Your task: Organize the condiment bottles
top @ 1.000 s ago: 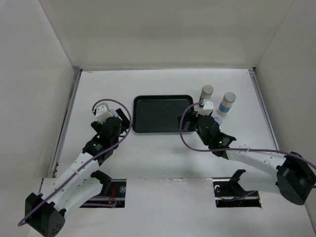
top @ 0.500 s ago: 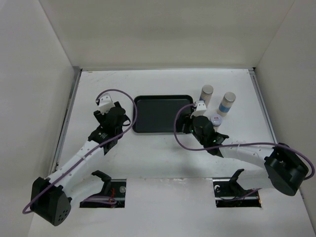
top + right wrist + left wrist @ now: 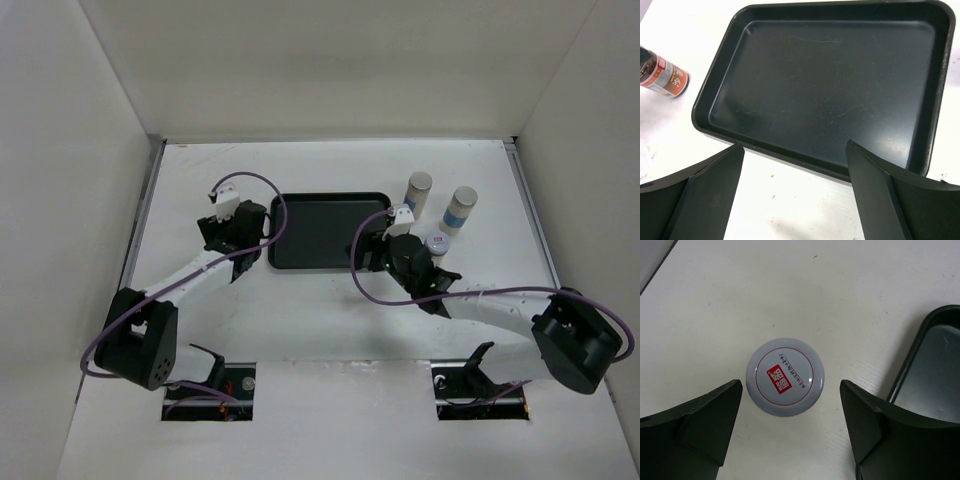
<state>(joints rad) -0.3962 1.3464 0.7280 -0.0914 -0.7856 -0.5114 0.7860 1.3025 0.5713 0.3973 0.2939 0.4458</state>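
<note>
my left end effector (image 3: 790, 388): spread wide over the short jar (image 3: 785, 376), which stands on the tabletop (image 3: 715, 300) just left of the tray (image 3: 935, 375)
my right end effector (image 3: 794, 149): spread, empty, over the tray's near rim
risk: going down, my tray-side finger clips that rim and tips the jar

One jar (image 3: 785, 377) stands left of the tray (image 3: 310, 232), two bottles (image 3: 460, 208) and another jar right.

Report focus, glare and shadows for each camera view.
Top external: even, soft light, faint shadows, no glare. Left wrist: the jar lid is sharp and its red mark crisp, while the near fingers are dark with little detail. Right wrist: the tray shows a dull sheen and fine scratches, in focus.
</note>
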